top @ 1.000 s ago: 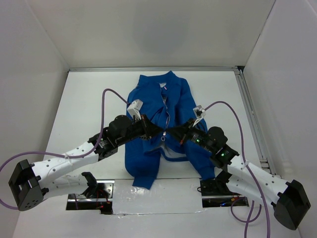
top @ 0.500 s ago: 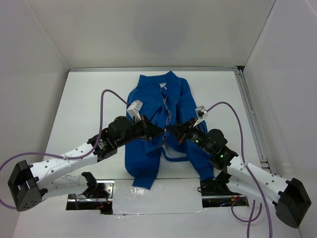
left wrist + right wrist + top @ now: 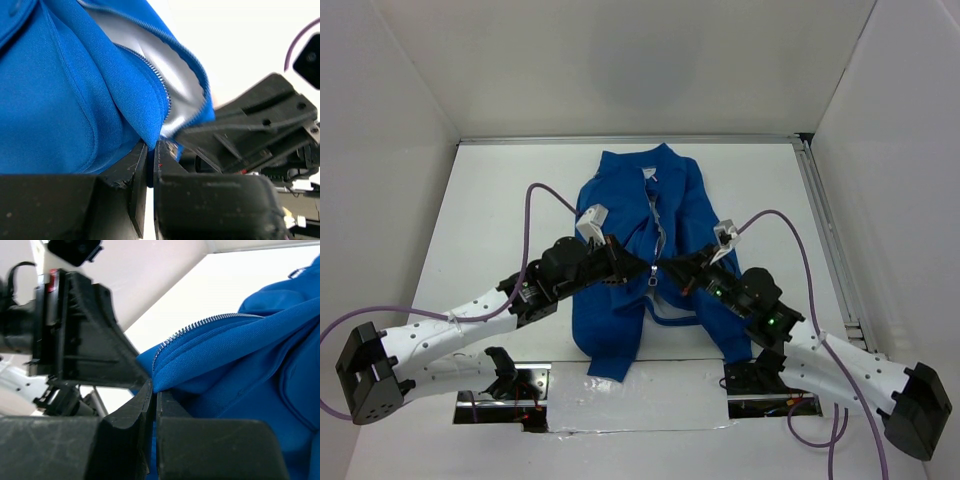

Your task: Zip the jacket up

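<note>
The jacket (image 3: 610, 200) lies flat at mid-table (image 3: 500, 190), collar to the far side, front up. Its zipper (image 3: 156, 77) is not yet joined: the two front edges stand apart and pale lining (image 3: 175, 85) shows between them.

1. Check the left gripper (image 3: 638, 268). Its jaws are narrow and pinch the left front edge of the jacket, just beside the teeth.
2. Check the right gripper (image 3: 672, 264). Its jaws are pressed together on the opposite edge, and its own row of teeth runs up from the pinch.
3. Note the change over the last second. Both grips have held without slipping, and the two tools still meet nose to nose at the lower front. The right forearm has drawn slightly toward you. The hem (image 3: 670, 318) below it still reads as a dark blue curve, so the lower front appears lifted or tucked.

Judge this as alignment only. The bottom ends look close enough to mate, and you can see the slider in the top view, so check it there before pulling.
</note>
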### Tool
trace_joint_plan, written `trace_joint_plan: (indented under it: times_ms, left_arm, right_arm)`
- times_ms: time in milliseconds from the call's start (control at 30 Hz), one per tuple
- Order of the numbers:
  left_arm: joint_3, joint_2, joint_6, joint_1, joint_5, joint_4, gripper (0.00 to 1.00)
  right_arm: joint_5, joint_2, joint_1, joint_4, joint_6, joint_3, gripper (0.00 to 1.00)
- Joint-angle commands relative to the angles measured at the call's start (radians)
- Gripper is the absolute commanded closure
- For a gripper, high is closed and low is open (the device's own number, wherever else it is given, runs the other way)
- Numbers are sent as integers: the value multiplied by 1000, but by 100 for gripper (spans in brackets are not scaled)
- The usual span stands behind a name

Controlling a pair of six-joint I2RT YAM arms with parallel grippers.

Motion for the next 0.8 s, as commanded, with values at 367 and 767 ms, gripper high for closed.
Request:
trace_joint_plan:
  times_ms: [367, 767]
  left_arm:
    - [33, -39, 11, -10, 6, 100, 100]
    - [32, -42, 10, -10, 14, 108, 100]
  right_arm:
    - [43, -45, 19, 133, 34, -29, 100]
    - [19, -23, 19, 184, 38, -23, 100]
